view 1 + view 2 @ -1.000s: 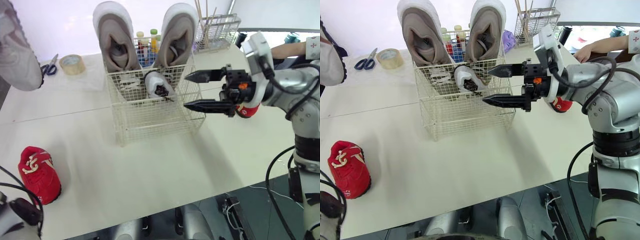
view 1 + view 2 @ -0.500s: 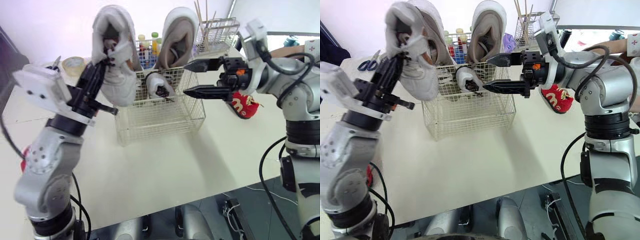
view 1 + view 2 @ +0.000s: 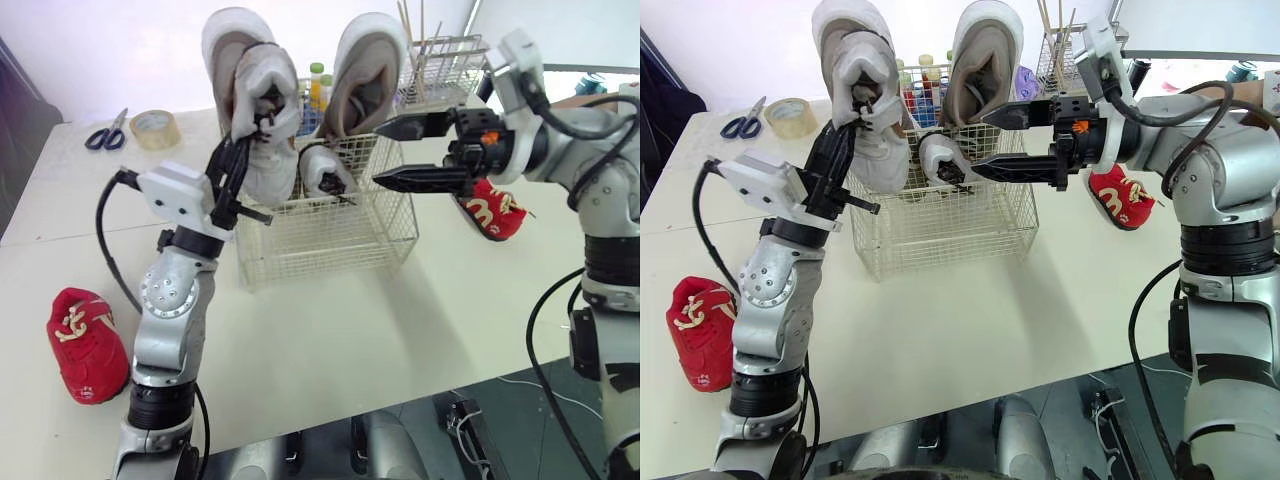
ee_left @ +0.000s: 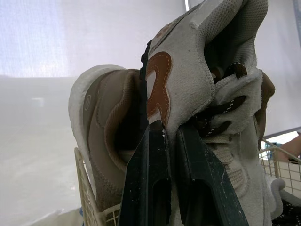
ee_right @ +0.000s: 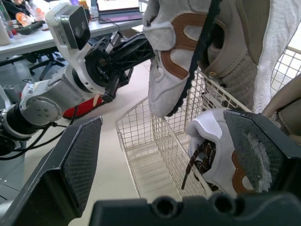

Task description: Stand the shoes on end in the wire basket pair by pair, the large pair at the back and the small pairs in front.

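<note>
1. The left gripper (image 3: 242,150) is pinched narrow on the collar of a white shoe (image 3: 268,125) and holds it in the air.
2. That shoe hangs over the left edge of the basket (image 3: 330,228), just in front of the left large shoe (image 3: 225,45).
3. The two large shoes stand on end at the back of the basket, with the right large shoe (image 3: 365,60) leaning beside the left one.
4. A small shoe (image 3: 325,170) stands in the basket in front of the right large shoe.
5. The right gripper (image 3: 377,155) is spread wide and holds nothing. Its tips are at the basket's right side and point at the small shoe.
6. One red shoe (image 3: 85,340) lies on the table well to the left of the basket.
7. The other red shoe (image 3: 495,205) lies on the right, behind the right gripper.
8. Tape (image 3: 153,127) and scissors (image 3: 105,133) lie at the far left of the table.
</note>
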Controlling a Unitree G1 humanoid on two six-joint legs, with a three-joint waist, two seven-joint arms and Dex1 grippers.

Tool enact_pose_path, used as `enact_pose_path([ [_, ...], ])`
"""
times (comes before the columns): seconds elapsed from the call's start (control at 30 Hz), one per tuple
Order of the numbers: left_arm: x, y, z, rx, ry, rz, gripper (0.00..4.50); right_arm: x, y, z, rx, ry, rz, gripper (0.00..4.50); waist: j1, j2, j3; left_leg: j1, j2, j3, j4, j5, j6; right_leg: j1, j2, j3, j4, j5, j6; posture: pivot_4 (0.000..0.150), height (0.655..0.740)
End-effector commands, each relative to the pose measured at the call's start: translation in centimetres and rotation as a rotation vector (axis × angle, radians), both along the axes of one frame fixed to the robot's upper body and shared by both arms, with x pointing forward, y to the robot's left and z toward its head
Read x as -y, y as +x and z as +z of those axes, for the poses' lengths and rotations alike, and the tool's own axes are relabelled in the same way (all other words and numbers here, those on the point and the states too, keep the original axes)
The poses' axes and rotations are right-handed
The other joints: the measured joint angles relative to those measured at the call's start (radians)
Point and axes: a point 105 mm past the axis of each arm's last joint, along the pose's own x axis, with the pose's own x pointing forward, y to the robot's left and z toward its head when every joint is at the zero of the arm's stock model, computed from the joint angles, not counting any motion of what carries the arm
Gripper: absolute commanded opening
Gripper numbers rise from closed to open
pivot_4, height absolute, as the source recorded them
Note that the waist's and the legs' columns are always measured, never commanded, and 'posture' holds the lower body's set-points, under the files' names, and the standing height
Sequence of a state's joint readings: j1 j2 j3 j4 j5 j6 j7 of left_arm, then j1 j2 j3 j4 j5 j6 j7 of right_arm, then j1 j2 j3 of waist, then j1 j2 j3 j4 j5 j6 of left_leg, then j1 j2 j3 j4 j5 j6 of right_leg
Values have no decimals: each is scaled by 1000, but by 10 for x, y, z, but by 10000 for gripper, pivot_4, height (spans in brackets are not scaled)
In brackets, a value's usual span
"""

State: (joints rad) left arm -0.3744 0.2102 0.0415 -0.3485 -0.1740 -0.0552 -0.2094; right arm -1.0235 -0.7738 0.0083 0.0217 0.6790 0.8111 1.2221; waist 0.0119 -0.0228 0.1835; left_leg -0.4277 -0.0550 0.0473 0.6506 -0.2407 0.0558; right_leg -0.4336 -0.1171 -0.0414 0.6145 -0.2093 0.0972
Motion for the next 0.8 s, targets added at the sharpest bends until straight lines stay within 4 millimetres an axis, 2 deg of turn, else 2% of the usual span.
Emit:
enact_pose_path([
  [0.03, 3, -5, 16, 108, 18, 6, 630, 6, -10, 15, 53, 19, -12, 45000, 1, 0, 0, 0, 0, 0, 0, 0, 0, 0, 0, 0, 0, 0, 0, 1500, 7400],
  [0.13, 3, -1, 13, 112, 31, 12, 630, 8, -13, 14, 46, 21, -21, 45000, 1, 0, 0, 0, 0, 0, 0, 0, 0, 0, 0, 0, 0, 0, 0, 1500, 7400],
  [0.23, 5, 4, 1, 84, 29, 19, 630, 9, -15, 12, 40, 24, -29, 45000, 2, 0, 0, 0, 0, 0, 0, 0, 0, 1, 0, 0, -1, 0, 0, 1500, 7400],
  [0.5, -10, 20, -49, -79, -47, 80, 630, 8, -18, 11, 35, 39, -39, 45000, 1, 1, 0, 0, 0, 0, 1, 0, 1, 1, 0, 0, 0, 0, 1, 1500, 7400],
  [0.8, -10, 13, -76, -254, -111, 55, 630, 6, -17, 7, 30, 59, -41, 45000, 1, 4, -3, 1, 0, 0, 1, 0, 1, 2, -1, 0, -1, 0, 1, 1500, 7400],
])
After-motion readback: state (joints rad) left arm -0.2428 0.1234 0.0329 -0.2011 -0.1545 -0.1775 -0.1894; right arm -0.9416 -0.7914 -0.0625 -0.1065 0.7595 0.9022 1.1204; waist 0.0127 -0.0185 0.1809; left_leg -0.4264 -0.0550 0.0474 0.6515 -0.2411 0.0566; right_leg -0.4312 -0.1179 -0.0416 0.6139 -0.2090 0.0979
